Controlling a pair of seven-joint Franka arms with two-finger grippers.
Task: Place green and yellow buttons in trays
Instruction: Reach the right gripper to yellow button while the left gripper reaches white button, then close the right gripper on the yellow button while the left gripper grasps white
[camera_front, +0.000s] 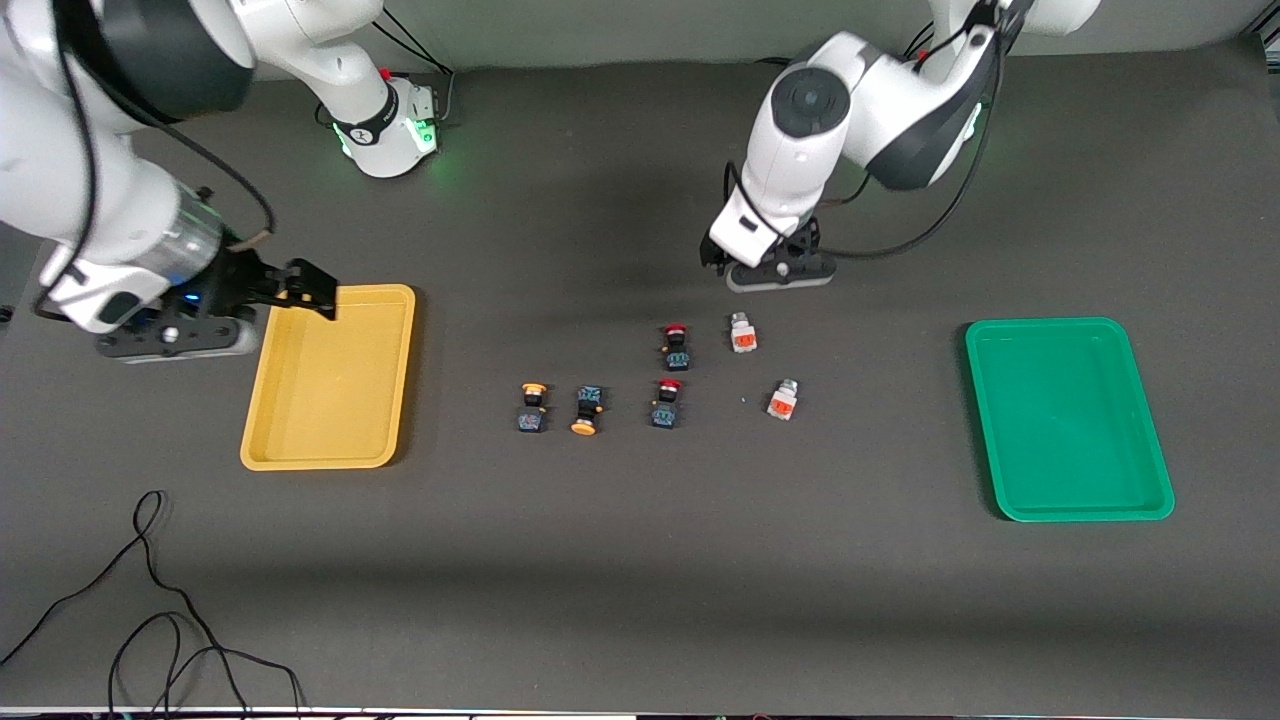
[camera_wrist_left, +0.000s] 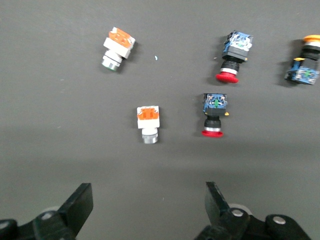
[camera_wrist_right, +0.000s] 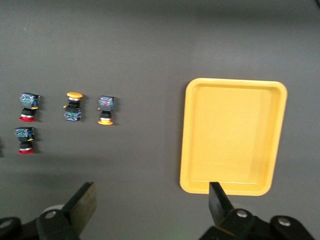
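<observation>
While both trays lie empty, nothing has yet been sorted; the stock reads across the front view as follows.

Right gripper (camera_front: 300, 290): fingers spread, holding nothing, hanging over the yellow tray's (camera_front: 330, 385) edge toward the arm bases.

Yellow-capped buttons: one (camera_front: 533, 407) and its twin (camera_front: 587, 410), side by side on the mat between the two trays, closer to the yellow tray.

Red-capped buttons: one (camera_front: 666, 402) beside the yellow-capped pair, another (camera_front: 677, 346) just farther from the front camera. Not wanted.

Whitish-grey switches with orange patches: one (camera_front: 742, 333) lying beside the farther red-capped button, one (camera_front: 783, 399) nearer the camera, toward the green tray (camera_front: 1068, 420).

Left gripper (camera_wrist_left: 147, 210): fingers spread, empty, poised over bare mat just short of the first grey switch.

Step in hand, as I judge it: the first pick. Next move likely calls for the left gripper to drop over that grey switch, straddle its body, and pinch.
</observation>
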